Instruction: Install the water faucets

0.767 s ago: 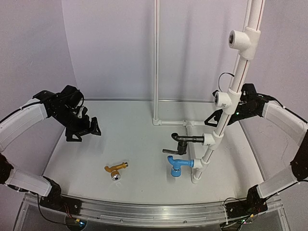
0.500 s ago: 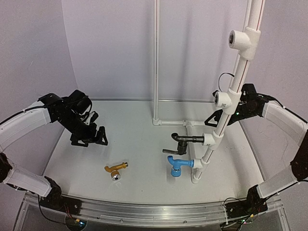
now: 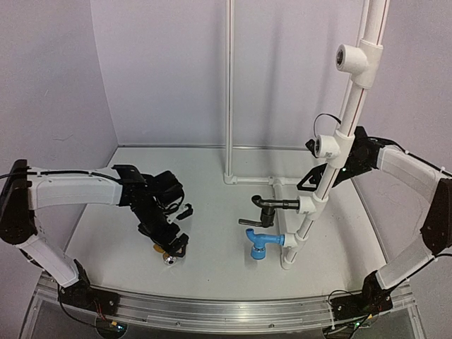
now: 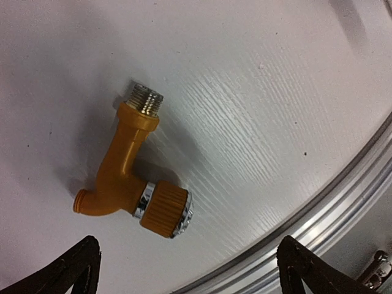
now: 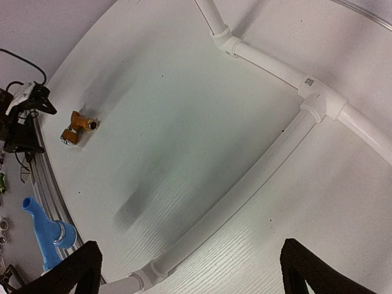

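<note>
Brought to lower centre, the left gripper [image 3: 169, 244] is held spread over the brass faucet [image 4: 125, 166], judged light, stiff, graspable by its stem.

From above, the left gripper [image 3: 169, 244] covers most of the brass-gold faucet [image 3: 169, 259], so only its silver end and a bit of its spout show. The white pipe [image 3: 330, 164] crosses the right gripper [image 3: 311, 181], hiding part of it. Both wrist views crop the fingers [image 4: 76, 272] to dark tips.

No text is legible; the small sticker [image 5: 308, 81] on the white pipe [image 5: 269, 65] is too blurred.
</note>
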### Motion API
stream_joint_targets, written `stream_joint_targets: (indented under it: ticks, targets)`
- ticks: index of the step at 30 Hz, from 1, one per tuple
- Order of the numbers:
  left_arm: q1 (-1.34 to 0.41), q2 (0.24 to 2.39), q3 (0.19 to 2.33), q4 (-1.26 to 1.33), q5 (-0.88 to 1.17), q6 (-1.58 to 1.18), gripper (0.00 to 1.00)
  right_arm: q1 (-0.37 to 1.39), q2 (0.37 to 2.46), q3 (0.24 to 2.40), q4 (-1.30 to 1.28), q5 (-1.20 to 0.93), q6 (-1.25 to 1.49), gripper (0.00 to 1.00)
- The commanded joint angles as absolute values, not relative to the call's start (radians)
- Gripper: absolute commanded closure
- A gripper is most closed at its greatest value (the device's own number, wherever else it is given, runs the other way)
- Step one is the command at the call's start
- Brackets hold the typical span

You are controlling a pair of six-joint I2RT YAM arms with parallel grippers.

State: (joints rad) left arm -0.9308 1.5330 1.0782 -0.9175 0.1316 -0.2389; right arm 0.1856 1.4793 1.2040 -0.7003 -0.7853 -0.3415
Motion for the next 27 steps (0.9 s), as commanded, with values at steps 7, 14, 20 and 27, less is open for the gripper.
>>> stream_joint_targets:
  ticks: [7,14,20,27]
  targets:
    - [-0.931,1.677,1.094,-0.852,0.028,0.04,0.0,0.185,1.505,1.288,-0.795,-0.82,-0.421,0.02]
    - [-0.93,1.707,1.049,-0.821,0.067,0.145,0.0,0.186,1.509,1.311,-0.824,-0.842,-0.436,0.02]
    - [-0.926,1.722,1.021,-0.788,0.087,0.183,0.0,0.185,1.525,1.342,-0.846,-0.864,-0.451,0.02]
    - [-0.891,1.727,0.998,-0.766,0.106,0.201,0.01,0.186,1.537,1.357,-0.87,-0.887,-0.475,0.02]
